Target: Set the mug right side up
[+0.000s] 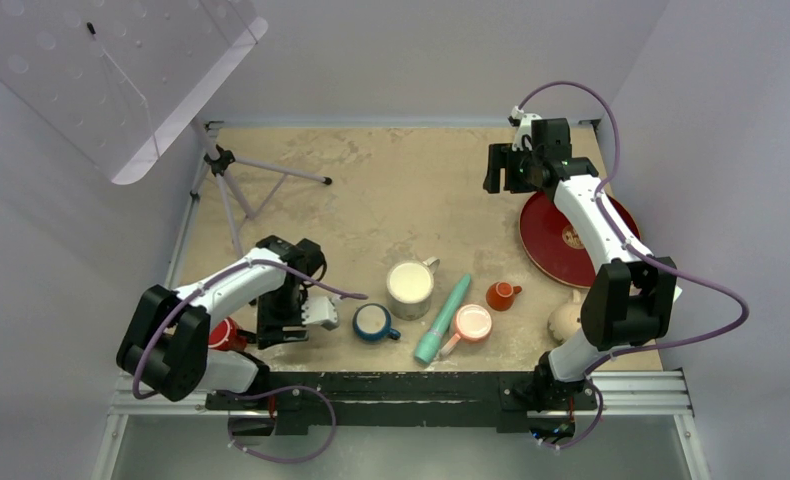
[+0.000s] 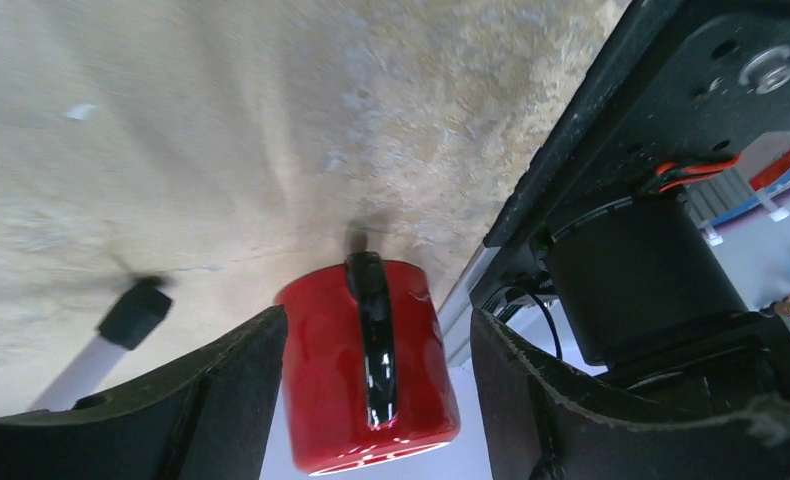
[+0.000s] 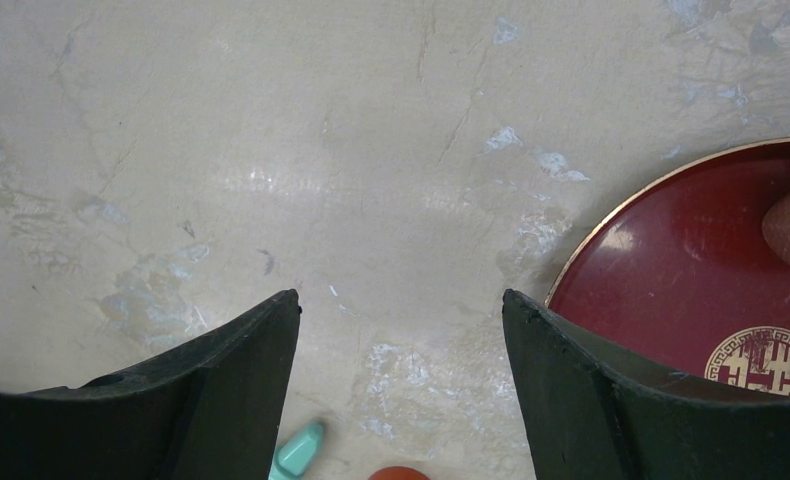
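- Your R gripper (image 3: 401,300) is hovering just off the far-left rim of the red plate (image 1: 546,245), jaws standing wide apart & holding nothing.
- Your L gripper (image 2: 379,315) is sitting well left of the plate, jaws apart & gripping nothing. The red mug (image 2: 321,400) is showing in the gap beyond the fingers.
- The mug (image 1: 564,320) is resting at the table's near-left corner, partly hiding behind your L arm. Can't tell which way up.
- 5 items are lying left of the plate: cream mug (image 1: 409,285), blue cup (image 1: 372,322), teal tool (image 1: 443,320), pink-lined cup (image 1: 472,323), orange cup (image 1: 501,295).
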### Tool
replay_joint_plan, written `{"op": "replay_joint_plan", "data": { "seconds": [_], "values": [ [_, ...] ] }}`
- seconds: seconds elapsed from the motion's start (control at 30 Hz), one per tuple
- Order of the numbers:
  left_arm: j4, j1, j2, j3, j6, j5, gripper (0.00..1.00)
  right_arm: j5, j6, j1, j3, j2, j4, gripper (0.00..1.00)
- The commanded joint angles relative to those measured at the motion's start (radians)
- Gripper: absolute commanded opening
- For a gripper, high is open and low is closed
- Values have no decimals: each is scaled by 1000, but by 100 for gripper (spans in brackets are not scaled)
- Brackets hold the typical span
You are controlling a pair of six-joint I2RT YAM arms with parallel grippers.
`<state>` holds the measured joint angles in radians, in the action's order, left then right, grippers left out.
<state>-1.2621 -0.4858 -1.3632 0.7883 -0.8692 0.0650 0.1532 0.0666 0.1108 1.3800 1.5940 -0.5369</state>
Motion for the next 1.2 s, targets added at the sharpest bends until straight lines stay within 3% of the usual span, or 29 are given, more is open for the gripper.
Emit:
{"op": "replay_joint_plan", "data": {
  "seconds": [0.0,0.17,0.3,0.4,0.53,0.67,0.83,0.97,1.17],
  "values": [
    [42,-4,0,-56,5,104,68,5,-17,4,23,-45,10,77],
    [147,-1,-59,-144,-29,252,67,-15,-19,4,19,-55,-5,77],
    [189,29,-78,-172,-64,273,64,-23,-19,5,16,-63,-8,77],
    [198,47,-88,-135,-70,270,37,-23,-19,5,21,-62,-12,77],
    [108,62,-95,-50,-49,137,1,-21,-17,5,33,-62,-23,77],
    [21,67,-106,43,9,23,0,-20,-17,5,36,-73,-26,77],
    [-109,71,-145,282,175,-199,0,24,-14,5,45,-89,-32,77],
    [-171,142,-197,609,330,-479,0,130,-13,11,67,-116,-35,77],
    [-99,232,-338,1160,551,-685,0,345,44,62,53,-197,93,96]
  ]
}}
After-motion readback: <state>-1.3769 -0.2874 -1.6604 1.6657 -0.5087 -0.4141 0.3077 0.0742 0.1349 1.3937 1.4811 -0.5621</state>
